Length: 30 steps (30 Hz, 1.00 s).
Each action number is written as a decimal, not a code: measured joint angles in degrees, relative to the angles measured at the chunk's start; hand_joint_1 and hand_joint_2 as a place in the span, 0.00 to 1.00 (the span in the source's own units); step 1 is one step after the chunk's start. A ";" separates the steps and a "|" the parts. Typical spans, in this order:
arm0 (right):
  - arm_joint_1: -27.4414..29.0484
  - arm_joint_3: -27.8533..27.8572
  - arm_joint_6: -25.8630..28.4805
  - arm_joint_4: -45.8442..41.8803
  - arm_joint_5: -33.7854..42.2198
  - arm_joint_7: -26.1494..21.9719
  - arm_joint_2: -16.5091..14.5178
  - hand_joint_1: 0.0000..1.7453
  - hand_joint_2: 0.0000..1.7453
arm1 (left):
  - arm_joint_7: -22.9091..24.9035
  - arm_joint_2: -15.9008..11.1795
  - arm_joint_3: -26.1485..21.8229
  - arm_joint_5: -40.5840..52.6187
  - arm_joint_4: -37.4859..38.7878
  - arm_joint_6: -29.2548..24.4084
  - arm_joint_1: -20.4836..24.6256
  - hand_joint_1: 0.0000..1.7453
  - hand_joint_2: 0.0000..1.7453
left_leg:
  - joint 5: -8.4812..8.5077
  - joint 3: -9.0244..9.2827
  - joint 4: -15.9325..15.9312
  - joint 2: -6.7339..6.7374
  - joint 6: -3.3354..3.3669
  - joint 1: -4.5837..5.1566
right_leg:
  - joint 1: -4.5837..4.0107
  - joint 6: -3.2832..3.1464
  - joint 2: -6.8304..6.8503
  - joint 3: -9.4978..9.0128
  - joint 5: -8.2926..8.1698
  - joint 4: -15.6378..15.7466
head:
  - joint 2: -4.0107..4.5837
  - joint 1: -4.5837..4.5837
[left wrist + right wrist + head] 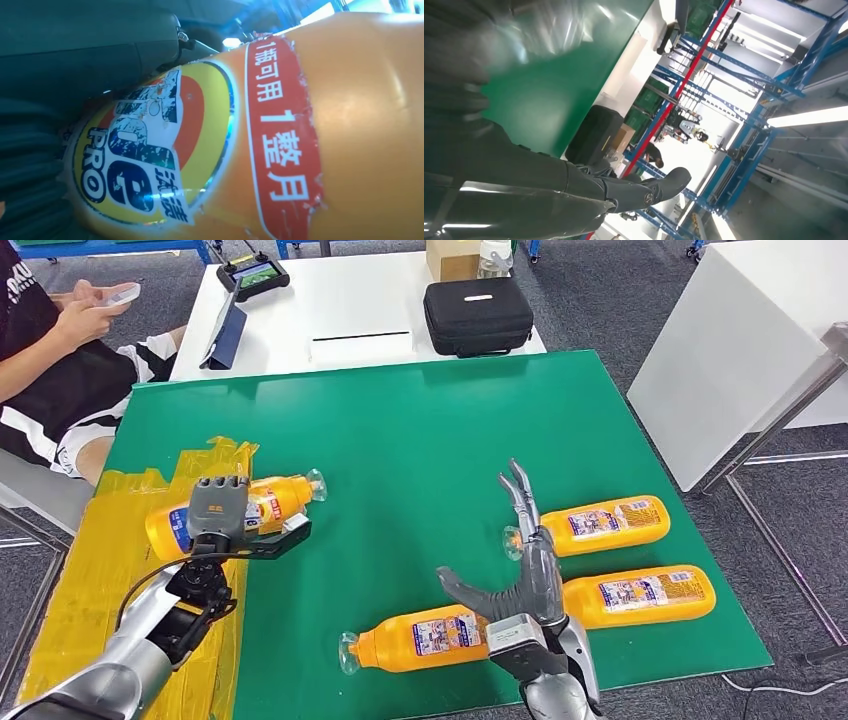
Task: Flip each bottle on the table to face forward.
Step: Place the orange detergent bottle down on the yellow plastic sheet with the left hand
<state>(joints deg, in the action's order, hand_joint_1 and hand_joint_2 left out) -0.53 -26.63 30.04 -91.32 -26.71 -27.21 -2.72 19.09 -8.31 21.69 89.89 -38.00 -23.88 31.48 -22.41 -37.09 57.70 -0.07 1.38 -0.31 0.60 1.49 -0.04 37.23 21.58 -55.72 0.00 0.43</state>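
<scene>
The left hand (218, 512) gripped 1 orange bottle (262, 502) to turn it; the right hand (527, 575) hung spread above the bench (420, 430).

Left hand (222, 508) has its fingers closed around a bottle (262, 502), while the right hand (527, 570) is raised with fingers spread

glossy orange plastic bottle (360, 130) with scuffed label (150, 150); matt green tabletop (420, 440).

Bright even light, blurred wrist close-ups
</scene>
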 joint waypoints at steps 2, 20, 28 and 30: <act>-0.06 0.03 -0.47 0.01 0.04 0.04 0.04 0.00 1.00 | -2.16 -0.63 -1.02 -0.03 2.84 1.29 0.72 1.00 1.00 | 0.01 0.00 0.00 -0.02 0.00 0.00 | -0.01 -0.01 0.01 -0.02 0.01 0.00 | 0.00 0.00; -0.17 1.34 -2.26 0.60 0.18 0.34 0.01 0.00 1.00 | -10.22 -1.63 -8.84 -1.44 12.43 4.96 5.07 0.00 1.00 | 0.11 0.42 -0.04 0.16 -0.37 -0.25 | -0.23 -0.39 -0.11 -0.30 -0.22 -0.05 | 0.00 0.01; -0.28 1.44 -6.10 1.26 -6.38 4.09 0.08 0.00 1.00 | -15.39 -0.45 -12.95 -3.77 13.40 5.46 5.57 0.00 1.00 | 0.14 0.39 -0.04 0.03 -0.41 -0.30 | -0.30 -0.42 -0.06 -0.32 -0.20 -0.05 | 0.00 0.01; -0.27 1.45 -7.97 1.29 -8.30 4.98 0.21 0.00 1.00 | -17.30 0.03 -14.18 -5.02 13.45 5.41 5.58 0.00 1.00 | 0.15 0.37 -0.04 -0.01 -0.40 -0.29 | -0.30 -0.41 -0.06 -0.32 -0.20 -0.05 | 0.00 0.01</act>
<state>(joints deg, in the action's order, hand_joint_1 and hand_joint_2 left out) -0.80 -25.18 22.07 -90.03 -35.01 -22.23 -2.51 1.79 -8.28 7.51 84.87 -24.55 -18.47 37.05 -22.26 -36.71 57.66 -0.08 0.98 -0.60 0.30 1.07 -0.09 36.91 21.39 -55.76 0.00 0.43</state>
